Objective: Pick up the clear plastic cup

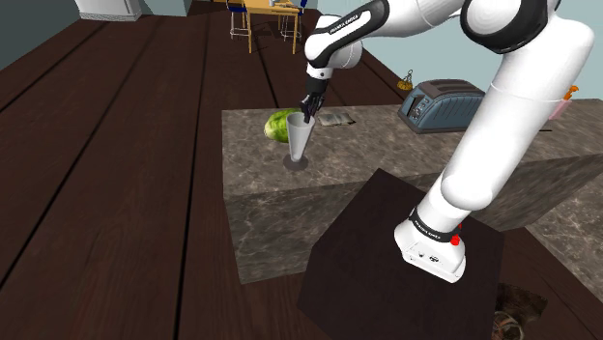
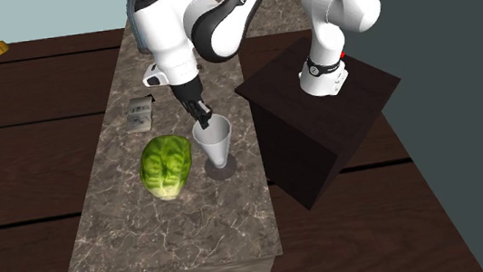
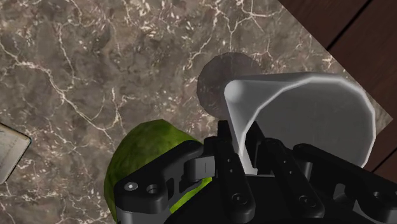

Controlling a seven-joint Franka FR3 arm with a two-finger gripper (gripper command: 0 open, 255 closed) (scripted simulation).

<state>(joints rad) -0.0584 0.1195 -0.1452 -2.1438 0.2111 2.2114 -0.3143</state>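
Shoulder cam: fixed, high, beside & a bit behind the stand (image 1: 406, 261), facing down & fwd across the bench (image 1: 367, 155) toward the room beyond; mid range. 2nd exterior cam: high, off one end of the bench, looking down along its length, stand at that view's upper right; approx. crosswise to the shoulder cam's line. Wrist cam: v. close, looking down past the fingers (image 3: 229, 159) onto the bench top. All 3 share the bench patch w/ the cup (image 1: 300, 143) & the green head (image 2: 168, 165).

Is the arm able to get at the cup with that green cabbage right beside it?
Probably yes: the end effector clasps the cup at its rim from above; the cabbage lies beside the cup, not between them.
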